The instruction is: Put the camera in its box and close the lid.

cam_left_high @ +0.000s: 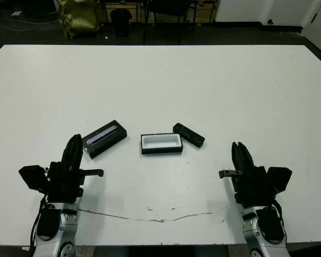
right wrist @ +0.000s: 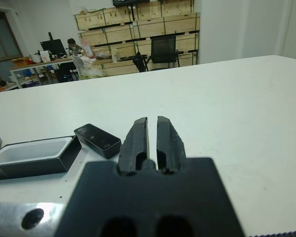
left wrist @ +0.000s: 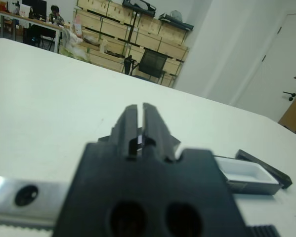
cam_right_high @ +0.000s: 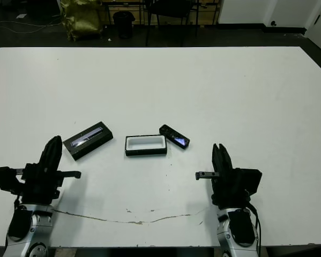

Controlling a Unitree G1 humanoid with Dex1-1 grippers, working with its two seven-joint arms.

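The white table [cam_left_high: 160, 80] fills most of the frame, a thin crack [cam_left_high: 160, 218] running along its lower middle. Low at the left stands the left gripper [cam_left_high: 73, 145], fingers pressed together and holding nothing; low at the right the right gripper [cam_left_high: 240, 152] stands likewise, closed and empty. Left of centre lies the lid [cam_left_high: 104, 138], its silvery stripe up. At centre sits the box [cam_left_high: 161, 143], open, white lining showing. Just right of it, touching its upper right corner, lies the camera [cam_left_high: 188, 134]. No writing is legible on any of them
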